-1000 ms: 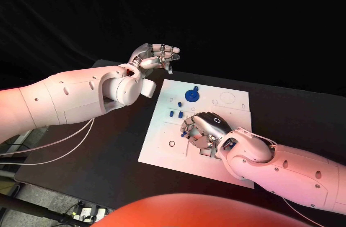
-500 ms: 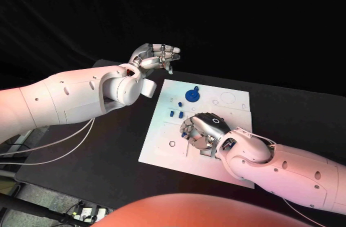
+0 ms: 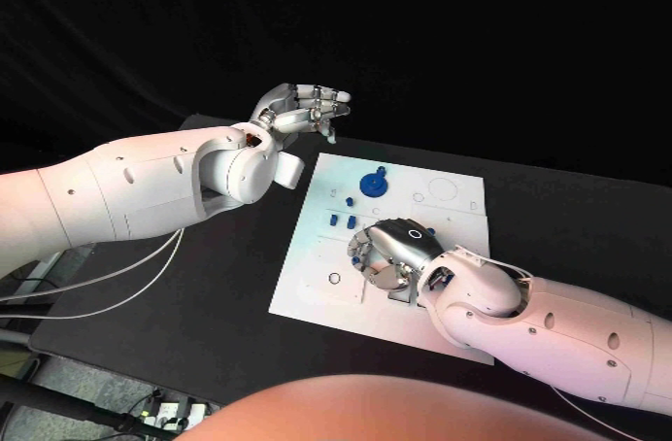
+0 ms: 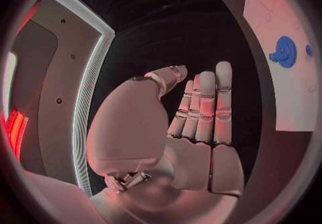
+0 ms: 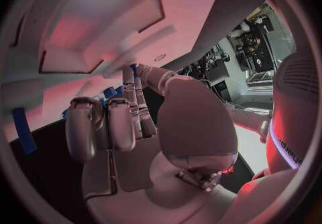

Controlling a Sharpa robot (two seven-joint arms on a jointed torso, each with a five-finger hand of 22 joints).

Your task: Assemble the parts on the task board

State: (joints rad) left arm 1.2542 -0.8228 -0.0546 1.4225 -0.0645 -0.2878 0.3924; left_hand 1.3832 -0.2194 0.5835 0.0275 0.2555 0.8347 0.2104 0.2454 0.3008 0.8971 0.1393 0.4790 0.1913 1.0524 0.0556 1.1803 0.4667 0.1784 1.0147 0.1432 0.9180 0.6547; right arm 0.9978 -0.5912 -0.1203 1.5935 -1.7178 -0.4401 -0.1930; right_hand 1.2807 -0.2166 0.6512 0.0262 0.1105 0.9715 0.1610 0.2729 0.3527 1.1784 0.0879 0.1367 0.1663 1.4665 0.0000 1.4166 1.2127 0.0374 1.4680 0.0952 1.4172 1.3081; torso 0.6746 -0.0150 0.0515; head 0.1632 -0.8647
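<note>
The white task board [image 3: 311,290] lies mid-table. A blue gear [image 3: 374,185] stands near its far edge and also shows in the left wrist view as the gear [image 4: 285,52]. Small blue parts [image 3: 333,221] sit left of centre. My right hand [image 3: 390,252] is over the board's middle with its fingers curled. A small blue part [image 5: 134,67] shows between its thumb tip and a fingertip, with more blue pieces [image 5: 109,93] behind the fingers. My left hand [image 3: 300,107] hangs raised beyond the board's far left corner, its fingers [image 4: 203,107] straight and empty.
The board carries a round outline [image 3: 443,190] at its far right and a small ring [image 3: 333,279] near its left edge. Black table [image 3: 210,305] surrounds it. My left forearm [image 3: 140,193] spans the table's left side.
My right hand has barely moved, and a blue piece still shows at its fingertips. The left hand has stayed put.
</note>
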